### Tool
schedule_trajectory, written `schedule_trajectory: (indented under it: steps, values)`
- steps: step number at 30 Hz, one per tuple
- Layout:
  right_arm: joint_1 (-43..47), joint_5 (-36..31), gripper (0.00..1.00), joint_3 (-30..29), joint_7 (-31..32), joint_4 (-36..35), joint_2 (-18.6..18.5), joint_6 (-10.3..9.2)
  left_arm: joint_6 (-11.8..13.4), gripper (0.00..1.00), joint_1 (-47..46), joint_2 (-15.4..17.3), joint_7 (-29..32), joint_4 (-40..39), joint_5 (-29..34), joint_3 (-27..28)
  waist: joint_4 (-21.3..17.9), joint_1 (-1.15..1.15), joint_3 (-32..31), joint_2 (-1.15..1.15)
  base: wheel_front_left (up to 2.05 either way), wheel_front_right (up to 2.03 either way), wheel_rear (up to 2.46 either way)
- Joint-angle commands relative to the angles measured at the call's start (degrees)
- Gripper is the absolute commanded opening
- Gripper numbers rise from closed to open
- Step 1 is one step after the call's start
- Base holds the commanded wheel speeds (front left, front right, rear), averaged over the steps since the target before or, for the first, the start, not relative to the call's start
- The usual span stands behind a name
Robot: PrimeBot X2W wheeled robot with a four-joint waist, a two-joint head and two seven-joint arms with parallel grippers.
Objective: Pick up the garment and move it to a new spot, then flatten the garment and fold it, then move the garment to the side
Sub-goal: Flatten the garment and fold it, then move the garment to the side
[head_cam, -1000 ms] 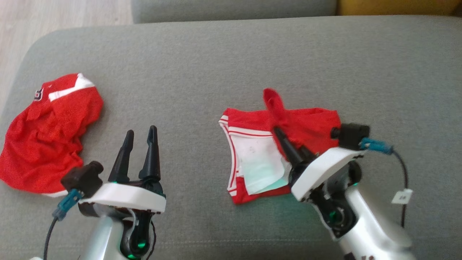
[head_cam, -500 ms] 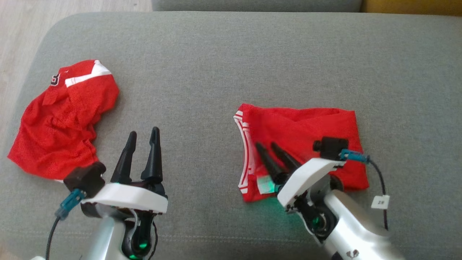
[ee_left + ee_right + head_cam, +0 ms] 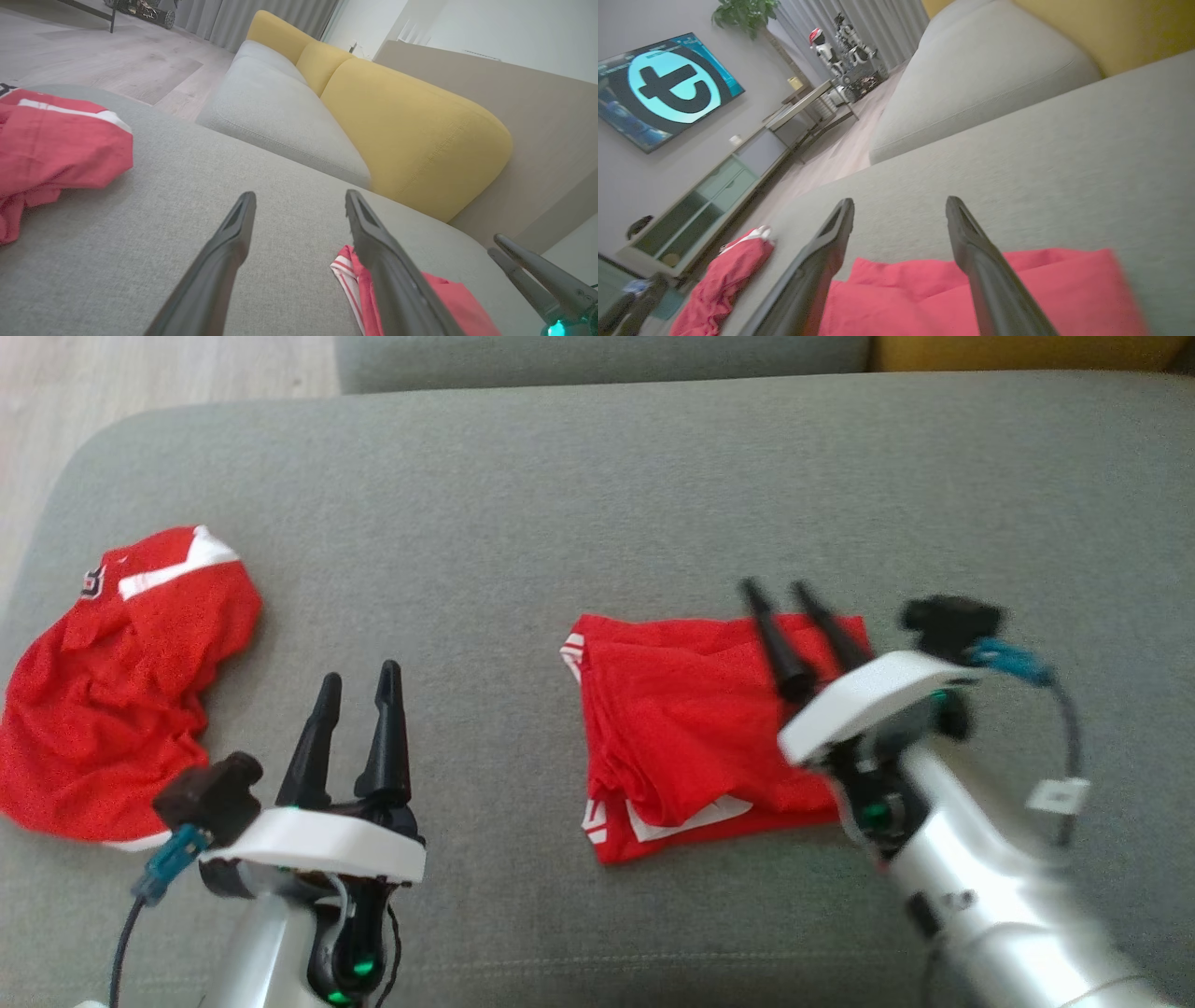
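Red folded mesh garment (image 3: 700, 728) with white trim lies on the grey fabric sofa cushion (image 3: 560, 504). Right gripper (image 3: 774, 585) is over its far edge, fingers spread and empty. The left gripper (image 3: 359, 672), likewise spread and empty, is well apart from it, near a crumpled red jersey (image 3: 121, 672).

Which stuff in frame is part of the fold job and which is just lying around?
Job: folded red garment, beside the open right gripper; grey cushion it lies on.
Lying about: crumpled red jersey at far left; yellow sofa back; wall screen.
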Motion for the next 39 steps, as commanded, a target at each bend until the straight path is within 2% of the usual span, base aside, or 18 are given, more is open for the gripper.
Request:
schedule_trajectory:
  steps: [1,10,16,19,22,26,34,39]
  values:
    - [-1.55,-0.84,1.00,-0.22,-0.89,-1.77,-0.63,0.39,0.27,1.00,-2.15,0.30,-0.43,-2.23,0.15,2.17,-0.54,0.00,-0.41,0.00,0.00,0.00,0.00]
    - [1.49,-10.68,1.00,-8.65,-4.42,-8.25,-8.11,0.39,0.17,1.00,-2.28,0.30,-0.43,-4.06,0.42,2.73,-3.35,0.00,-0.69,0.00,0.00,0.00,0.00]
    - [6.94,-19.68,1.00,-14.08,-6.52,-13.87,-10.34,0.39,0.00,1.00,-2.74,0.30,-0.43,-4.19,0.62,2.63,-4.17,0.00,-0.47,0.00,0.00,0.00,0.00]
    - [10.60,-24.06,1.00,-17.47,-7.41,-16.23,-9.95,0.39,-0.06,1.00,-2.61,0.30,-0.43,-4.17,0.45,2.48,-4.21,0.00,-0.57,0.00,0.00,0.00,0.00]
    - [15.37,-28.64,1.00,-20.93,-8.08,-18.66,-8.08,0.39,-0.10,1.00,-1.57,0.30,-0.43,-3.69,0.17,1.88,-4.14,0.00,-0.87,0.00,0.00,0.00,0.00]
    - [18.54,-31.14,1.00,-23.22,-8.41,-20.31,-5.49,0.39,-0.26,1.00,-0.33,0.30,-0.43,-2.78,0.31,0.16,-4.23,0.00,-1.20,0.00,0.00,0.00,0.00]
    - [20.36,-33.88,1.00,-24.40,-8.57,-21.33,-3.37,0.39,0.12,1.00,-0.14,0.30,-0.43,-3.04,-0.07,-0.29,-4.21,0.00,-1.20,0.00,0.00,0.00,0.00]
    - [20.04,-32.69,1.00,-23.09,-6.06,-18.91,-2.05,0.39,0.07,1.00,-0.73,0.30,-0.43,-3.32,0.05,-0.53,-3.66,0.00,-0.28,0.00,0.00,0.00,0.00]
